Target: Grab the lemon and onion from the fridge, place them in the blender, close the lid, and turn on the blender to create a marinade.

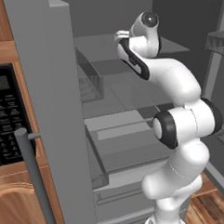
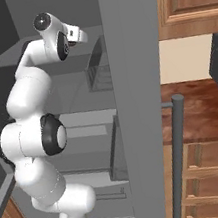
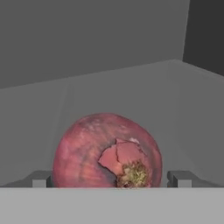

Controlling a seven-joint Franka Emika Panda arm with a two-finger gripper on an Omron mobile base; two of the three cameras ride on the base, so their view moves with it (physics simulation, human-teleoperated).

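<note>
Tool (image 3: 112, 179) jaws stand spread wide, one grey fingertip (image 3: 40, 178) at 8 o'clock of the hand view and the other at 4 o'clock, with the onion (image 3: 107, 151) sitting right between them. Whether the tips touch its skin I cannot tell; narrow gaps seem to show on both sides. The reddish-purple bulb rests on a grey shelf (image 3: 131, 87) inside the fridge (image 1: 47, 89), its rough root end turned toward the camera, its lower part hidden behind the light grey band of the gripper's body at the bottom of the view.

Behind the onion the shelf runs bare up to the rear wall at 12 o'clock, and a side wall closes in at 2 o'clock, so there is open room above and beyond the bulb.

From the left base view the white arm (image 1: 179, 124) reaches up into the open fridge, its wrist at 12 o'clock hiding the hand and the onion. The fridge door's edge stands at 9 o'clock with its handle bar (image 1: 33, 178), close beside the arm's path; the black microwave (image 1: 7, 114) is half cut off at the frame's left. The right base view shows drawers (image 2: 217, 163) at 4 o'clock.
</note>
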